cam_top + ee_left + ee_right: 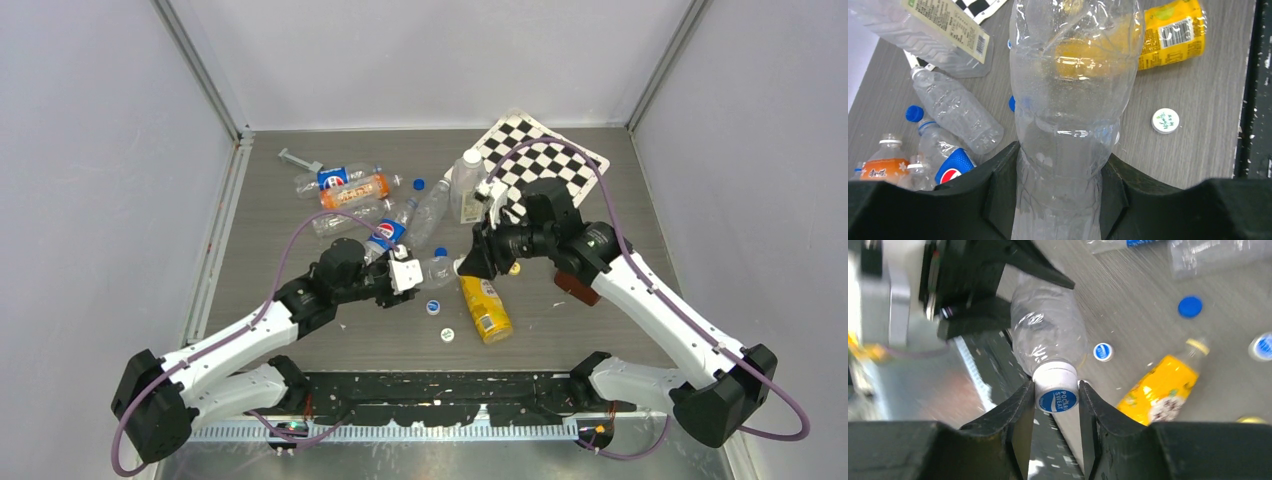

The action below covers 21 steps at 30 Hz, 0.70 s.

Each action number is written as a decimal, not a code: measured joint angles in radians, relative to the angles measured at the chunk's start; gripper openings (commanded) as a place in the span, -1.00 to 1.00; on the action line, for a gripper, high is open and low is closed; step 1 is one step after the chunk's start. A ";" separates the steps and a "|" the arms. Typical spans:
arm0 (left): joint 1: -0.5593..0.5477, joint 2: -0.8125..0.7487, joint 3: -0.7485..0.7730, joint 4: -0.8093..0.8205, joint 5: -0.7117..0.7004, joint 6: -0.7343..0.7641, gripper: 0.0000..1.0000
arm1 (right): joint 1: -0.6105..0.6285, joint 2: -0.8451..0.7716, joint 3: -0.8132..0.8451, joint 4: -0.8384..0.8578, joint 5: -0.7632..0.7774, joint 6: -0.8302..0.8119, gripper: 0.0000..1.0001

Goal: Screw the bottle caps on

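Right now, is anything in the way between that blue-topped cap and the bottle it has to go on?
Nothing visible. The cap already sits on the bottle mouth, gripped by the right pincer, while the left pincer holds the bottle's body.

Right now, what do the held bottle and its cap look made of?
The held bottle: thin clear plastic, glossy; its walls are creased and the yellow bottle shows through. The cap: opaque plastic, seemingly stiffer; white skirt, blue printed top.
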 measured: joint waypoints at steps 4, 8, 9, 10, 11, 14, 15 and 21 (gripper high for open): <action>0.000 0.000 -0.010 0.031 -0.038 -0.010 -1.00 | 0.005 0.001 -0.002 0.031 0.143 0.387 -0.99; -0.006 0.000 -0.024 0.074 -0.083 -0.022 -1.00 | 0.005 0.002 -0.002 0.049 0.240 0.632 -0.37; -0.009 0.000 -0.028 0.085 -0.097 -0.026 -1.00 | 0.005 0.002 -0.002 0.053 0.257 0.661 -0.22; -0.011 0.000 -0.032 0.100 -0.111 -0.032 -1.00 | 0.004 0.002 -0.002 0.062 0.274 0.687 0.17; -0.014 0.000 -0.037 0.118 -0.127 -0.044 -1.00 | 0.003 0.001 -0.002 0.074 0.286 0.703 0.41; -0.016 0.000 -0.048 0.181 -0.172 -0.087 -1.00 | -0.010 -0.007 -0.004 0.116 0.290 0.702 0.97; -0.016 0.000 -0.051 0.208 -0.188 -0.113 -1.00 | -0.012 -0.013 -0.009 0.134 0.290 0.703 0.98; -0.016 0.002 -0.056 0.316 -0.216 -0.246 -1.00 | -0.019 -0.138 -0.177 0.357 0.297 0.715 0.99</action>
